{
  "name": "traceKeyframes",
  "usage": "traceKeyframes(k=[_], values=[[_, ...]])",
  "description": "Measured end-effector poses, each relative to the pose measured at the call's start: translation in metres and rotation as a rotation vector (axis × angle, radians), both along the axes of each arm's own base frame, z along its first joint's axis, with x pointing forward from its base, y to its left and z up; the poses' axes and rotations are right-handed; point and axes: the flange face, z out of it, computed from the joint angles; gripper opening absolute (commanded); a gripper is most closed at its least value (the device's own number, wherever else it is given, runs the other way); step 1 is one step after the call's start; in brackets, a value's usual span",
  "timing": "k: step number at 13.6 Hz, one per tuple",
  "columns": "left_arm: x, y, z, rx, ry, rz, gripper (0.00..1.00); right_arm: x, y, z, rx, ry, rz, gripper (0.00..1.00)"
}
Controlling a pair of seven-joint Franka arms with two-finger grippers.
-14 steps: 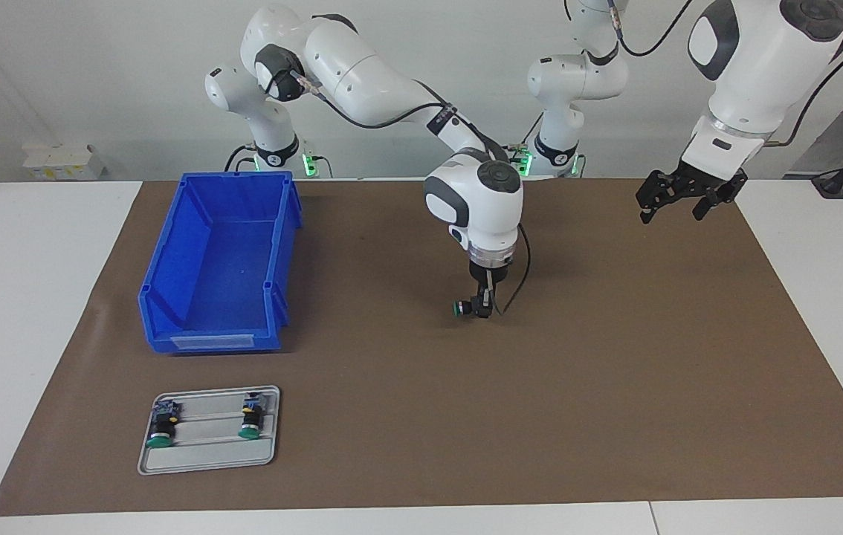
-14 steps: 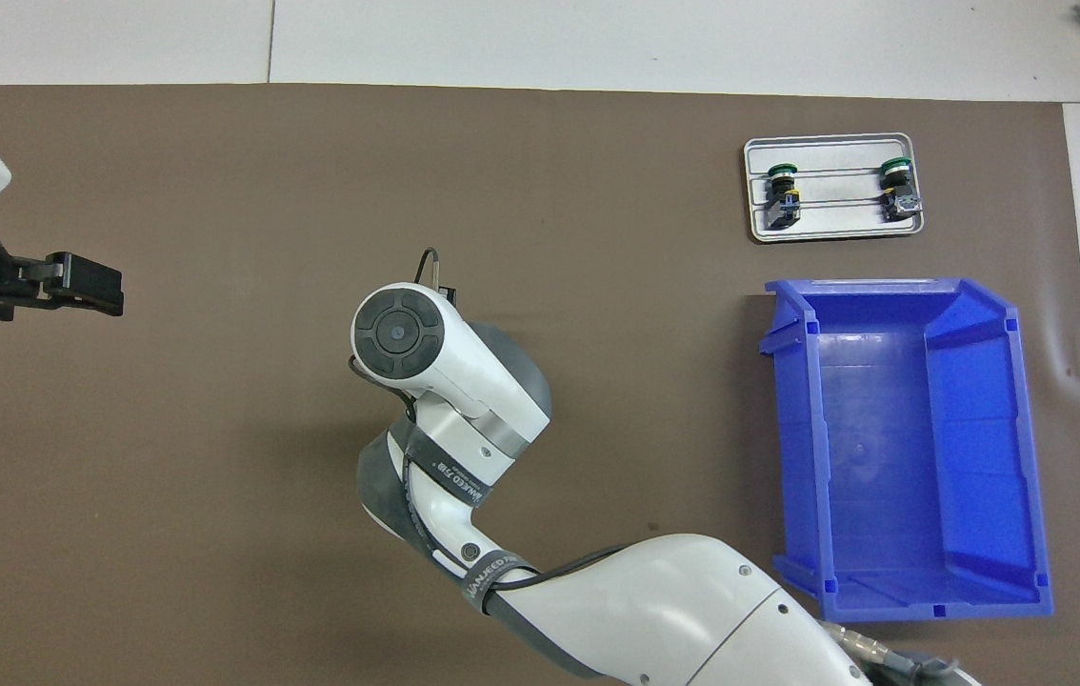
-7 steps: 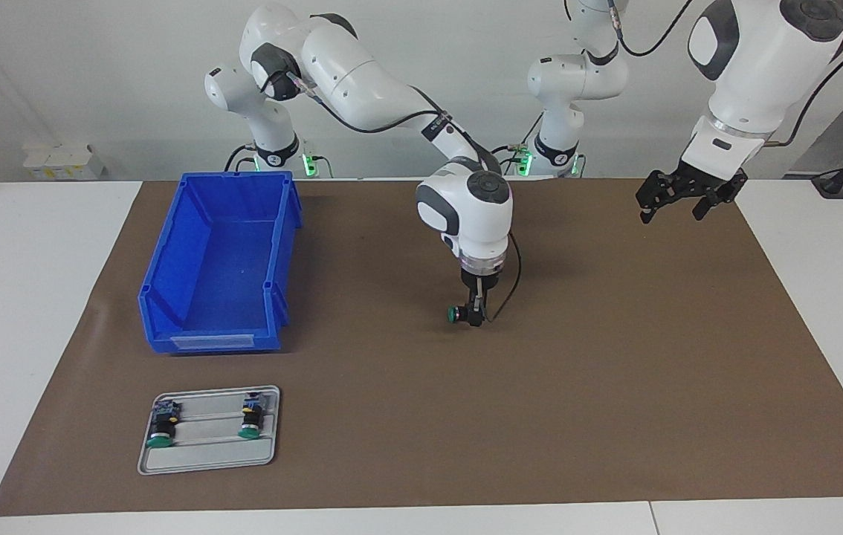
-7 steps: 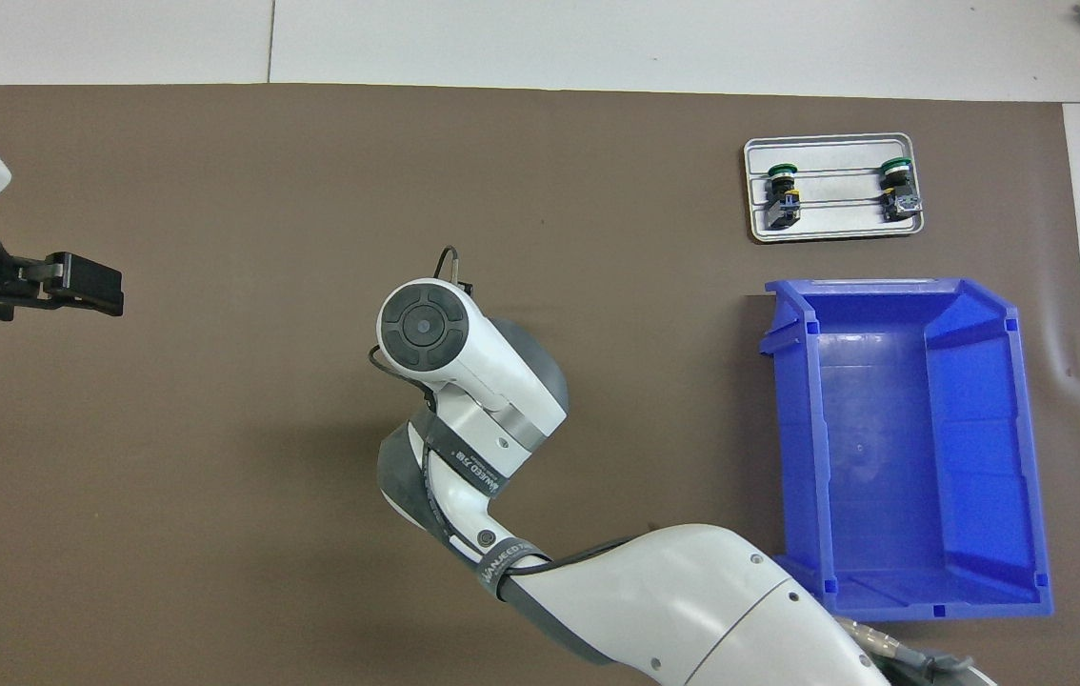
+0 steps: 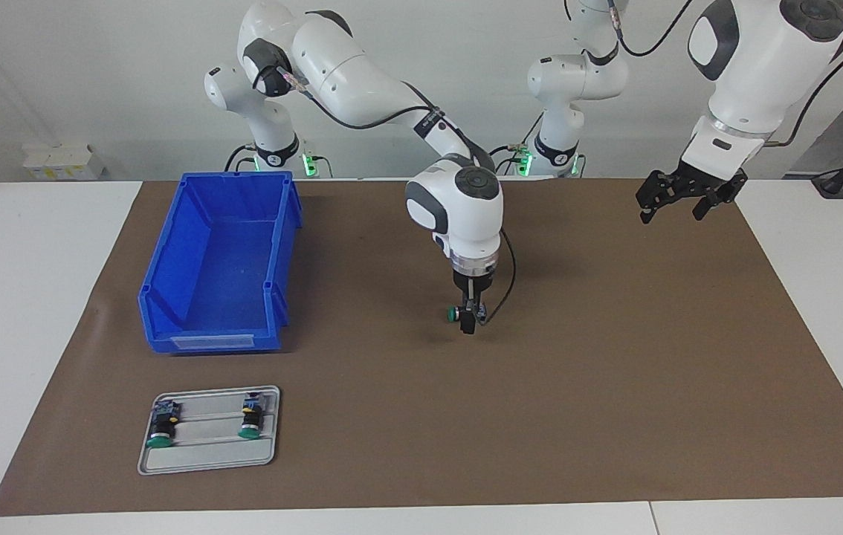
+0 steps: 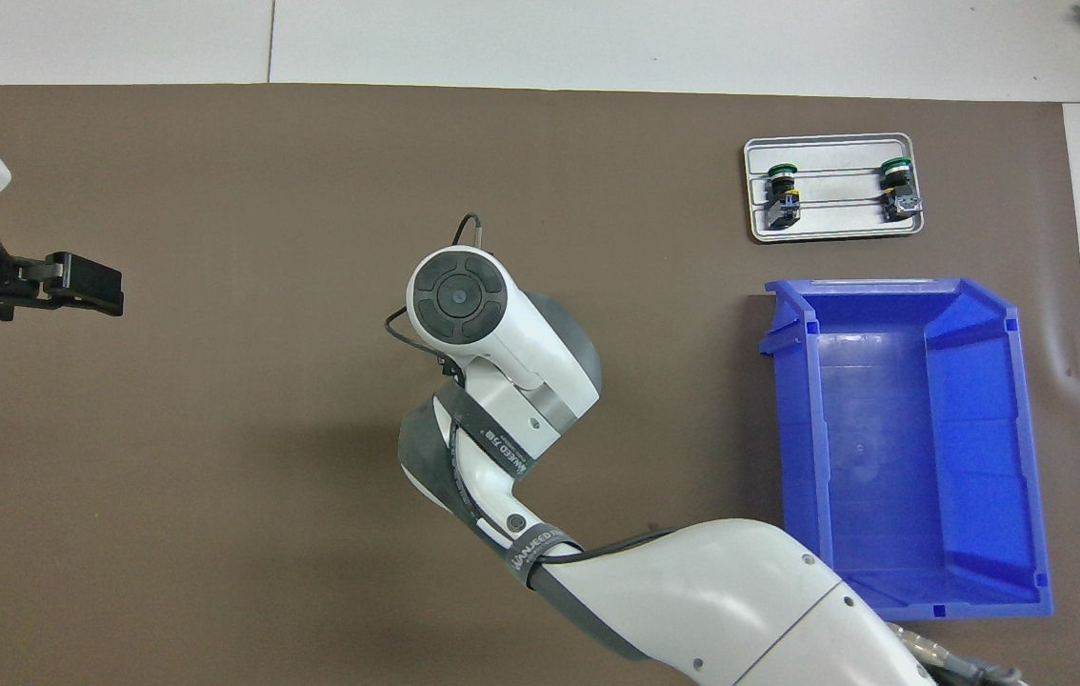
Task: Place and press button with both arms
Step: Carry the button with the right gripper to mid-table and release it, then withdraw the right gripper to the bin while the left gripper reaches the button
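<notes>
My right gripper (image 5: 468, 319) is open, low over a green-capped button (image 5: 454, 314) that is turned sideways at the middle of the brown mat (image 5: 615, 386). I cannot tell whether the button touches the mat. In the overhead view the right arm's wrist (image 6: 456, 295) hides both the gripper and this button. My left gripper (image 5: 678, 202) is open and empty, waiting in the air over the left arm's end of the mat; it also shows in the overhead view (image 6: 83, 284). Two more buttons (image 5: 160, 431) (image 5: 249, 422) lie on a grey tray (image 5: 206, 461).
A blue bin (image 5: 284, 245) stands empty on the mat toward the right arm's end, also in the overhead view (image 6: 792, 429). The grey tray (image 6: 835, 233) lies farther from the robots than the bin, with its two buttons (image 6: 781, 186) (image 6: 899, 181).
My right gripper has let go of the button and moved a little toward the right arm's end of the table and higher above the mat. The left arm has not moved.
</notes>
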Motion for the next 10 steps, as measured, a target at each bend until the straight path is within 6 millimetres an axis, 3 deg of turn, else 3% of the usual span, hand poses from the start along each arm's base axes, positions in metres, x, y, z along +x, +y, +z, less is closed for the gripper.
traceKeyframes(k=[3,6,10], values=[[0.000,-0.002,0.000,0.000,0.000,0.000,1.00,0.003,-0.036,0.027,-0.017,-0.012,0.055,0.98],[-0.001,-0.011,0.000,0.000,0.000,-0.015,1.00,-0.007,-0.077,0.052,-0.057,-0.018,0.184,0.99],[-0.001,-0.013,-0.001,-0.002,-0.004,-0.051,1.00,-0.006,-0.148,0.086,-0.109,-0.036,0.365,0.99]])
